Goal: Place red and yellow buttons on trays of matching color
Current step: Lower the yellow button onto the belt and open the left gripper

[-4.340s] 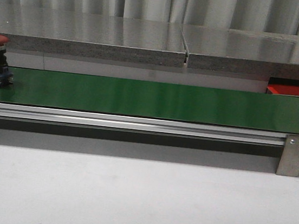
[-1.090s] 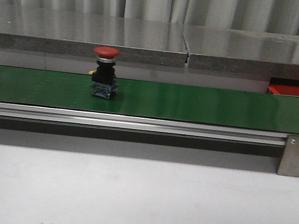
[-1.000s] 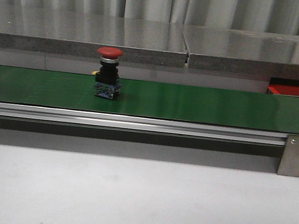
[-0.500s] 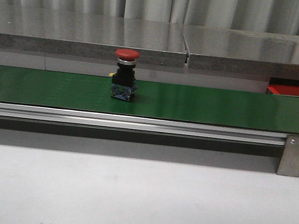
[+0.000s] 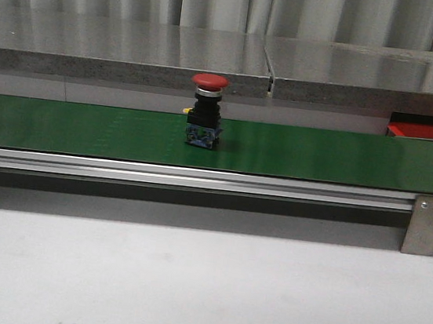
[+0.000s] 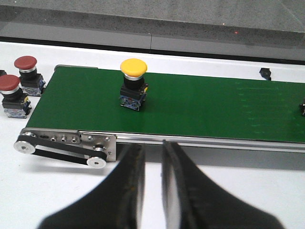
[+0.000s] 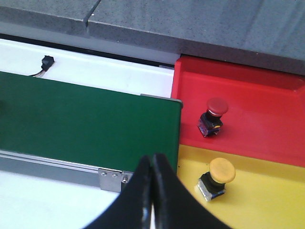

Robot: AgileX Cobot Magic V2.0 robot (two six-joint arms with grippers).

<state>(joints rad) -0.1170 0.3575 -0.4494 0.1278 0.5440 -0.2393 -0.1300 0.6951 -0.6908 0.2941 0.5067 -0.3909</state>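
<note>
while the right gripper [image 7: 152, 191] hangs pressed together and empty over the belt's [image 7: 86, 119] end, likely waiting there for arrivals, the red tray [image 7: 257, 100] and yellow tray [image 7: 267, 200] just past it each hold one matching button. the left gripper [image 6: 152, 181], fingers slightly parted and holding nothing, faces a yellow button [image 6: 133, 83] on the belt; a red button [image 5: 206, 112] stands upright mid-belt.

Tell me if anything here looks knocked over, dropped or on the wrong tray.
Nothing stands out. The red button stands upright on the green belt, as does the yellow button. In the right wrist view, a red button sits on the red tray and a yellow one on the yellow tray.
</note>
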